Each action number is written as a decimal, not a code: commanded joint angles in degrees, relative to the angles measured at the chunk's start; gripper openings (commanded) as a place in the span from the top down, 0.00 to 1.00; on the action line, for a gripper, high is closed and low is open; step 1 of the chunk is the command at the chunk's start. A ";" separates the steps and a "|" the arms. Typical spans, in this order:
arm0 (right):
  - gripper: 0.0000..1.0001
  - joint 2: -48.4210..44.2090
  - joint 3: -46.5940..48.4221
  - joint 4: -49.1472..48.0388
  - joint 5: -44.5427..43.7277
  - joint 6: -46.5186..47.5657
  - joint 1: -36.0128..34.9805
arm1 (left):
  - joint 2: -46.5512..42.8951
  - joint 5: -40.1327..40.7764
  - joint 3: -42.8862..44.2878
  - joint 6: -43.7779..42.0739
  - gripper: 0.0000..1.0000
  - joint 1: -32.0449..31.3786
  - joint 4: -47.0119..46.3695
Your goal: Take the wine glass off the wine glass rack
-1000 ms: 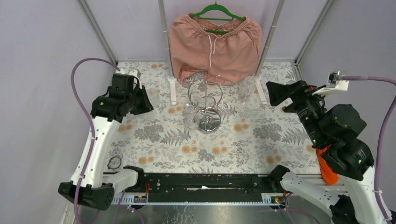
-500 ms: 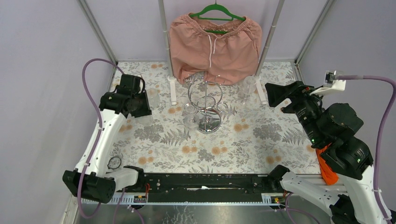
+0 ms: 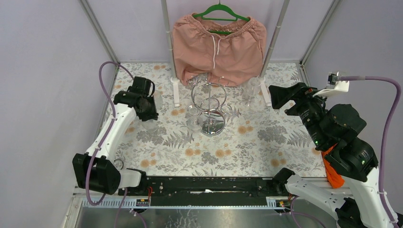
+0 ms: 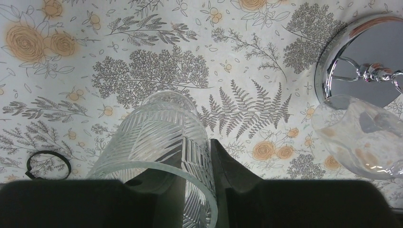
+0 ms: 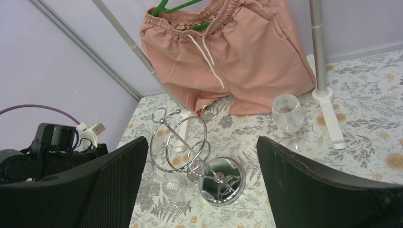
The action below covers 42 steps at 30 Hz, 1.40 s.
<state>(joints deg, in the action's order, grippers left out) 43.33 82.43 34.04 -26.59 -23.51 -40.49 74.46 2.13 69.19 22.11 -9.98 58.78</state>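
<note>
**Colleague:** Where's the wine glass [image 4: 161, 137] right now?

**Me:** Off the rack. My left pincer [image 3: 148, 113] is clamped on it, with the patterned bowl pinched between the fingers [image 4: 223, 164]. It's out over the bench [image 3: 266, 137], to the left of the rack [image 3: 209, 107] and apart from it. From the wrist view I look straight down its cut-leaf sides. The stem is hidden, and I cannot tell whether the glass touches the bench.

**Colleague:** And the rack itself?

**Me:** Upright in the middle of the bench, with chrome rings on top and a round mirrored base underneath. A plain glass [image 3: 192, 118] sits just beside that base on the left. Whether it hangs from a ring or stands by itself I can't make out.

**Colleague:** Your right side?

**Me:** The right pincer [image 3: 275, 96] is spread wide with nothing between its fingers. I have it held above the bench on the right, pointing toward the rack and well apart from it. Its camera sees the rack framed between the two fingers.

**Colleague:** Anything else out there?

**Me:** A stemmed glass [image 5: 287, 114] stands upright near the back, just beside a white post foot [image 5: 330, 118]. Behind it, pink shorts [image 3: 216, 45] hang on a green hanger [image 3: 219, 9]. A small black ring [image 4: 47, 164] lies on the bench near my left pincer.
</note>
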 commanded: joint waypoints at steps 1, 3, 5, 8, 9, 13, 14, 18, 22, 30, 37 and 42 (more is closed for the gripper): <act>0.07 -0.44 -0.64 -0.48 -2.50 1.02 0.15 | 1.75 -0.54 -0.70 0.58 1.00 -0.13 -5.70; 0.07 -0.29 -0.74 -0.42 -2.48 1.11 0.15 | 2.59 -1.05 -1.40 0.93 1.00 -0.13 -6.91; 0.07 -0.21 -0.70 -0.24 -2.47 1.18 0.15 | 3.07 -1.08 -2.18 1.29 1.00 -0.13 -7.99; 0.07 -0.39 -0.78 -0.14 -2.58 1.12 0.15 | 3.63 -1.10 -3.37 1.69 1.00 -0.09 -9.41; 0.07 -0.50 -0.93 -0.16 -2.63 1.17 0.15 | 3.73 -1.32 -3.68 1.77 1.00 -0.12 -9.73; 0.07 -0.71 -1.18 -0.18 -2.79 1.16 0.14 | 3.92 -1.87 -5.20 2.38 1.00 -0.13 -11.14; 0.07 -0.73 -1.14 -0.14 -2.77 1.18 0.15 | 3.98 -1.87 -5.51 2.46 1.00 -0.13 -11.40; 0.07 -0.70 -1.18 -0.03 -2.77 1.18 0.10 | 4.09 -1.87 -7.15 2.81 1.00 -0.13 -12.54; 0.07 -0.63 -1.40 -0.08 -2.77 0.96 0.15 | 4.23 -1.07 -9.26 3.18 1.00 -0.13 -13.35; 0.06 -0.13 -2.08 -0.52 -2.90 0.92 0.13 | 4.82 1.13 -11.39 4.51 1.00 -0.18 -14.90; 0.06 -0.09 -3.07 -1.10 -2.98 1.19 0.15 | 5.25 5.65 -12.59 6.00 1.00 -0.22 -15.57; 0.06 0.17 -3.33 -1.24 -2.53 1.18 0.14 | 4.28 6.79 -13.96 8.22 1.00 -0.30 -16.57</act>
<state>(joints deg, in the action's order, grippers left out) 43.05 79.33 34.83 -27.57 -23.11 -40.49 79.66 5.56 56.03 27.92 -10.04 45.43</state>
